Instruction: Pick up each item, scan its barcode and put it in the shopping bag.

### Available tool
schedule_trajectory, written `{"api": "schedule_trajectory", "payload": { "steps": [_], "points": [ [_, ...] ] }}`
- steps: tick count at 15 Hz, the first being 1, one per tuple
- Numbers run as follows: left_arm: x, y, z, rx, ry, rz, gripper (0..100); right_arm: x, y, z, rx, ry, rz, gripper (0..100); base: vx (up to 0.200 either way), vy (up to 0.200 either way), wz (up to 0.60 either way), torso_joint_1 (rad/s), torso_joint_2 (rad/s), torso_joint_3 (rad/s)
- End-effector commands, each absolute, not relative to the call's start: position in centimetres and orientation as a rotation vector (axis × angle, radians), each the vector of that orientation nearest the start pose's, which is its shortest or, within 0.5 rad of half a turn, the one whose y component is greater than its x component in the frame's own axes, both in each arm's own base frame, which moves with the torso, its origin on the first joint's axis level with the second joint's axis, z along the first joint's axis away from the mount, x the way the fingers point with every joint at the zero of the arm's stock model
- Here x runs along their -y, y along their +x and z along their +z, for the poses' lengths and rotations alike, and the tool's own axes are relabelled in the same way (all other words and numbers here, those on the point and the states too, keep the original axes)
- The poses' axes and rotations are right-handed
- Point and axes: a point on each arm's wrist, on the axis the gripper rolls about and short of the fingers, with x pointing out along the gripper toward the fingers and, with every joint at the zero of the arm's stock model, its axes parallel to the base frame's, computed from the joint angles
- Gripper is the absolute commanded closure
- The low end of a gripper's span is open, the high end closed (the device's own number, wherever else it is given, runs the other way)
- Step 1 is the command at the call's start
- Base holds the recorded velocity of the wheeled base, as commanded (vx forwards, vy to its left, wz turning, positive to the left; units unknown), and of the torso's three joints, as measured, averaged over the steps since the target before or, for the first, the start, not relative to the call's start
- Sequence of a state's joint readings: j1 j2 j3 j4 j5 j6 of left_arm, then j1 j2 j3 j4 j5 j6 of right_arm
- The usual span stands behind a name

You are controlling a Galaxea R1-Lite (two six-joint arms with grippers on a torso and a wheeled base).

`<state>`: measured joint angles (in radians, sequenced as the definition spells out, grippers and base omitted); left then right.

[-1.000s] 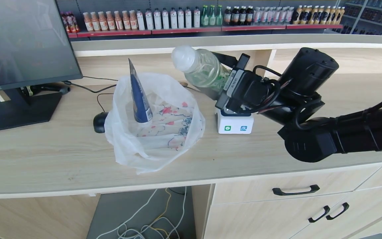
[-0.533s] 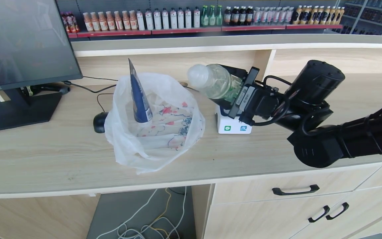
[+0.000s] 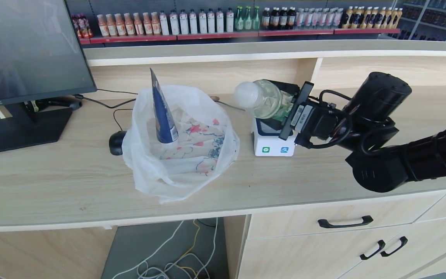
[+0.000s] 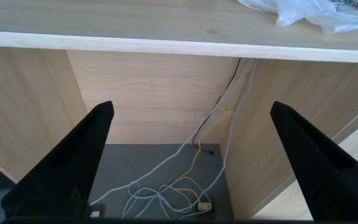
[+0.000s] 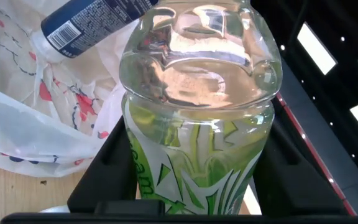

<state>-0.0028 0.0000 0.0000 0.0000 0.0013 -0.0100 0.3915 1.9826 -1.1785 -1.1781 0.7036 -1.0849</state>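
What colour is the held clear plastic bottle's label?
The label on the clear plastic bottle is green with white streaks, best seen in the right wrist view.

Head overlooks counter — both wrist views share bag.

The lower half of the bottle is hidden in the right gripper; both cover the top of the scanner; the bag masks half the mouse; the monitor is cut off at left.
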Motion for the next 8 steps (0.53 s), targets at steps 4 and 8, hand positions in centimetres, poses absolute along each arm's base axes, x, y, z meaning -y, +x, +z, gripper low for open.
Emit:
{"api": "schedule_trajectory", "payload": {
  "steps": [4, 8],
  "points": [
    [0.0, -2.3, 7.6, -0.002, -0.011, -0.002, 0, -16.4, 34.8, 23.9, 0.946, -1.014, 0.767, 100, 0.000, 0.000, 0.00, 0.000, 0.00, 0.000],
    [0.0, -2.3, 7.5, 0.000, -0.011, -0.002, 0, -17.6, 34.4, 23.7, 0.961, -1.001, 0.800, 100, 0.000, 0.000, 0.00, 0.000, 0.00, 0.000]
  ]
}}
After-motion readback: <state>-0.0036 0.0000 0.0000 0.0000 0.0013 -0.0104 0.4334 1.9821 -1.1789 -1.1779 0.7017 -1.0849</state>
